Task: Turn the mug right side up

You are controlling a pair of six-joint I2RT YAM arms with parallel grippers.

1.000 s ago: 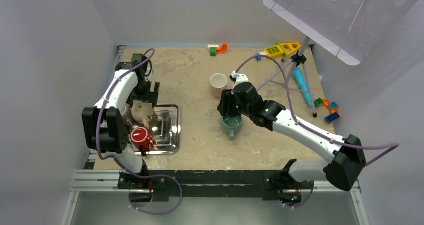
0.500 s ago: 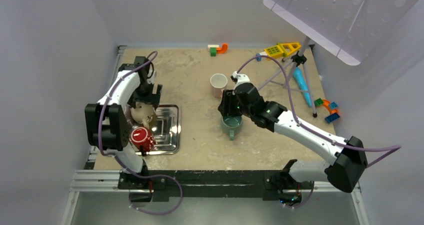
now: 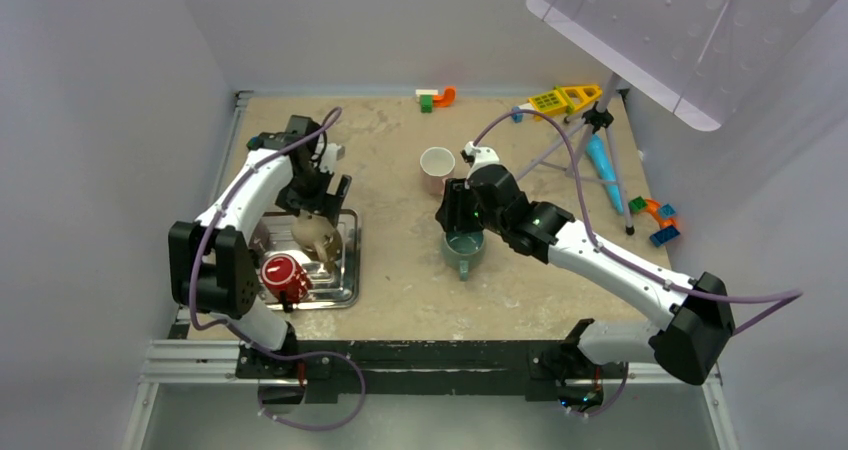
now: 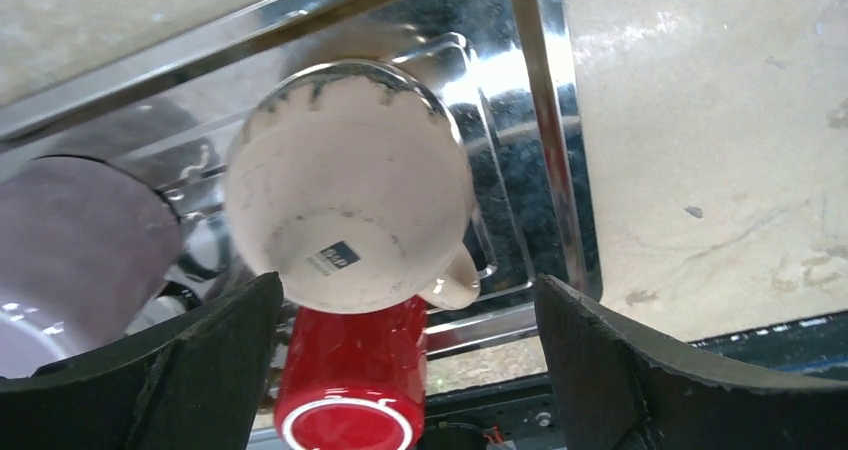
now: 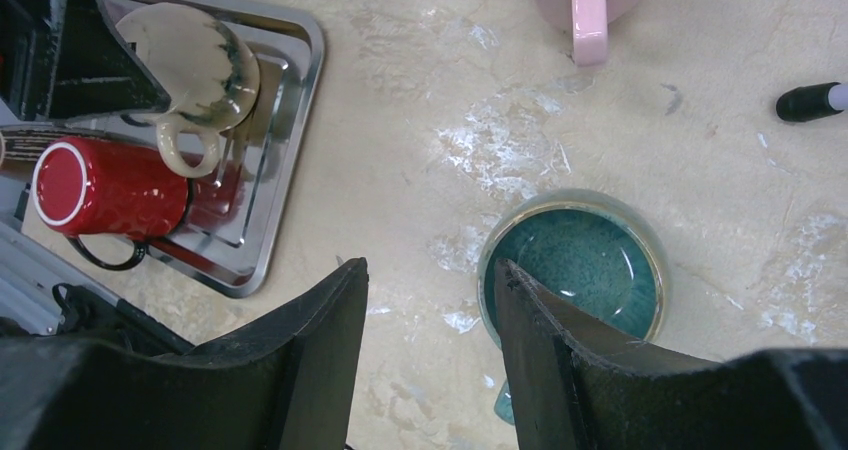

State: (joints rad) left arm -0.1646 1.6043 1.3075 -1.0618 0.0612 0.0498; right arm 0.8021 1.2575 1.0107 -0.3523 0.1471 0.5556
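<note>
A beige mug (image 4: 345,185) stands base up in the steel tray (image 3: 346,270), its handle toward a red mug (image 4: 355,380) that stands base up at the tray's near edge. My left gripper (image 4: 408,285) hovers above the beige mug (image 3: 313,232), jaws wide open, touching nothing. A teal mug (image 5: 575,260) stands upright on the table. My right gripper (image 5: 430,267) hangs open just left of it, over bare table, holding nothing.
A pink mug (image 3: 437,168) stands upright behind the teal mug (image 3: 463,247). A mauve cup (image 4: 80,230) sits in the tray's left part. Toy blocks (image 3: 436,97) and a tripod (image 3: 600,130) occupy the back and right of the table.
My left arm has swung right and turned over the tray. The beige mug now shows further right in the tray. The right arm has stayed still.
</note>
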